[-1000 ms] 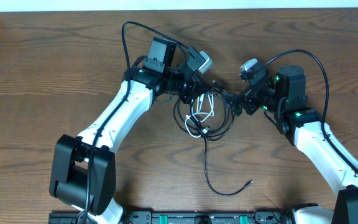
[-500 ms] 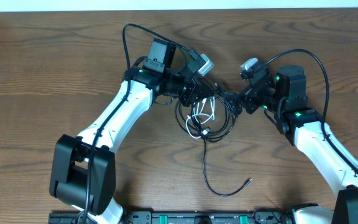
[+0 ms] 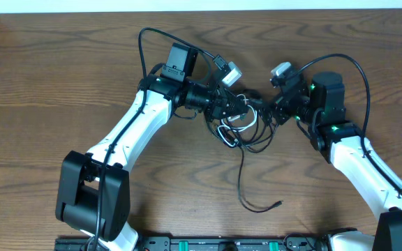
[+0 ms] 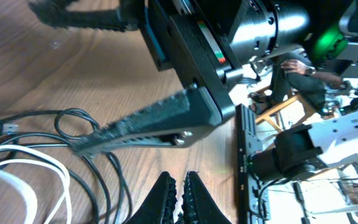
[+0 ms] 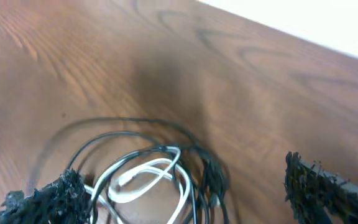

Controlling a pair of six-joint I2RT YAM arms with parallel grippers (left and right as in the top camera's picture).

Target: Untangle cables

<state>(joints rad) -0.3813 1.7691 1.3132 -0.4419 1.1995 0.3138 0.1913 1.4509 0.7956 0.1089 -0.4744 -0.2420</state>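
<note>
Seen from above, the left arm (image 3: 128,129) rises from the near edge of the table (image 3: 47,70) and slants toward the middle. Its wrist is level, and the left pincer (image 3: 234,106) points across at the other arm. The right arm (image 3: 358,164) comes up from the near right corner and bends back at the wrist, so the right pincer (image 3: 265,110) faces the left one, the two tips close together. The cables (image 3: 241,132) lie in a tangle just under and between the two pincers, in the far half of the table about midway between its side edges. A white cable (image 3: 230,127) is looped inside the black ones. One loose black strand (image 3: 241,178) trails toward the near edge and ends in a small plug (image 3: 279,203). In the left wrist view, the left pincer's own fingers (image 4: 166,194) stand pressed almost together, closed, with no cord visible between them. Ahead of them one finger of the right pincer rests over black loops on the wood, the white cable showing at the lower left. In the right wrist view, the right pincer is spread wide, its fingers at the two lower corners, gripping nothing. The tangle sits on the table between them, the white loop in the middle.
</note>
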